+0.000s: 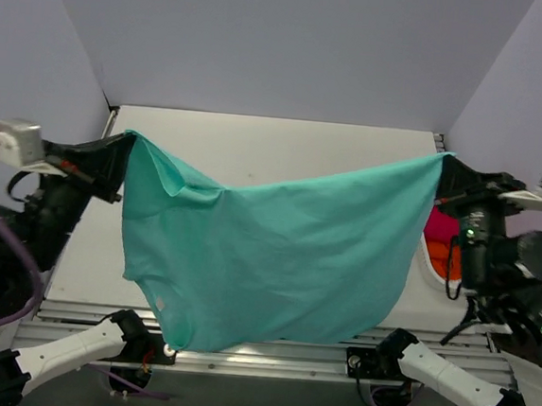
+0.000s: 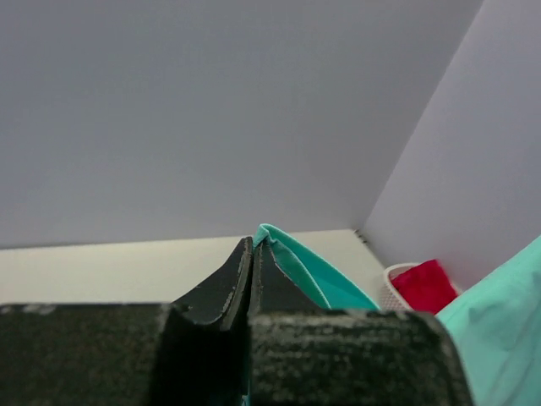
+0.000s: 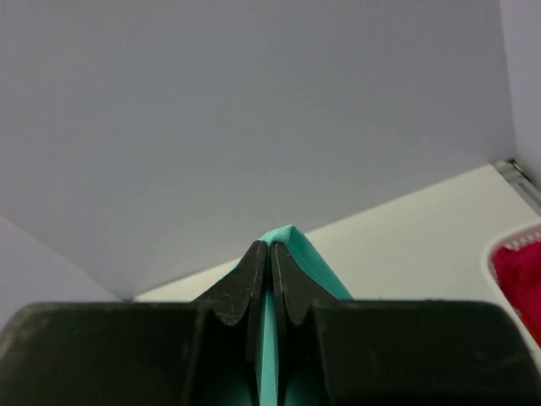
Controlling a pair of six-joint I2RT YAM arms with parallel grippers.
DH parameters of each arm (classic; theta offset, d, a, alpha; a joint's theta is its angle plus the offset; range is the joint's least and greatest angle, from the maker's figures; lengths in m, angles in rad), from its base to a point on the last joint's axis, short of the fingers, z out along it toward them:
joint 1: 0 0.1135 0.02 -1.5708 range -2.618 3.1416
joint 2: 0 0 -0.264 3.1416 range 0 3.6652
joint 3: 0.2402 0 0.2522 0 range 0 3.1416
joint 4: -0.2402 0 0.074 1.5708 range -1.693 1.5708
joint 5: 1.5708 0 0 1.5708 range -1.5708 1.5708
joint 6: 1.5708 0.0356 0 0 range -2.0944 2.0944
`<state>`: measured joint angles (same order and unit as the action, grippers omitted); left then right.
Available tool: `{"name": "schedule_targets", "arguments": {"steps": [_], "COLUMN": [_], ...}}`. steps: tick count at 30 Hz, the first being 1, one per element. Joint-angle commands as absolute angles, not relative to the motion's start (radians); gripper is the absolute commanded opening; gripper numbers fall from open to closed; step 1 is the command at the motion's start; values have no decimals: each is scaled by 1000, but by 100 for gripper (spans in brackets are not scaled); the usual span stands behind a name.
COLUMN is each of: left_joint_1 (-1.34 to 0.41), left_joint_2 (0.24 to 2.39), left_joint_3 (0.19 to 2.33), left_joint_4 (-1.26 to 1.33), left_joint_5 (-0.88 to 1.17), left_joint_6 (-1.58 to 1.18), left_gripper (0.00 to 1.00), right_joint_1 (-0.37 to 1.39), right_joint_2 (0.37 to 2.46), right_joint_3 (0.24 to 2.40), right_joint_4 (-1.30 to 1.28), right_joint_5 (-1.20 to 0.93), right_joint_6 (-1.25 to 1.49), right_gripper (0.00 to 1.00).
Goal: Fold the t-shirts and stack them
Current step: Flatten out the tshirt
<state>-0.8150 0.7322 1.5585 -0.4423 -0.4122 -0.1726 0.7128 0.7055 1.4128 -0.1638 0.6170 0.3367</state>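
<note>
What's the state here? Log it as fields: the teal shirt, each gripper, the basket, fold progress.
teal t-shirt: lifted, spread between both grippers, sagging in the middle
left gripper: shut on one upper corner of the teal t-shirt
right gripper: shut on the opposite upper corner
basket: white, at the right side of the table
basket contents: magenta-red t-shirt and orange t-shirt, both bunched up
fold progress: teal t-shirt hangs unfolded; the other two not yet folded
</note>
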Motion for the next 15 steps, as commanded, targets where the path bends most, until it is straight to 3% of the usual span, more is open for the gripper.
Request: {"name": "schedule_targets", "arguments": {"steps": [1,6,11,15], "left_joint_1": [-808,-758,-450,-312], "left_joint_2": [845,991,1103,1227], "left_joint_3": [1514,1474,1363,1286], "left_joint_4": [-400,-350,-292,-190], "left_joint_5": [-595,-624,-361,-250], "left_joint_6": [-121,-103,-240,-298], "left_gripper": [2,2,2,2], "right_joint_1": [707,696,637,566], "right_joint_2": [882,1054,1247,1412], "right_joint_3": [1364,1286,1249,1252], "right_joint_4": [-248,-207,-164,-98], "right_joint_5": [846,939,931,927], "right_joint_6": [373,425,498,548], "right_gripper": [0,0,0,0]}}
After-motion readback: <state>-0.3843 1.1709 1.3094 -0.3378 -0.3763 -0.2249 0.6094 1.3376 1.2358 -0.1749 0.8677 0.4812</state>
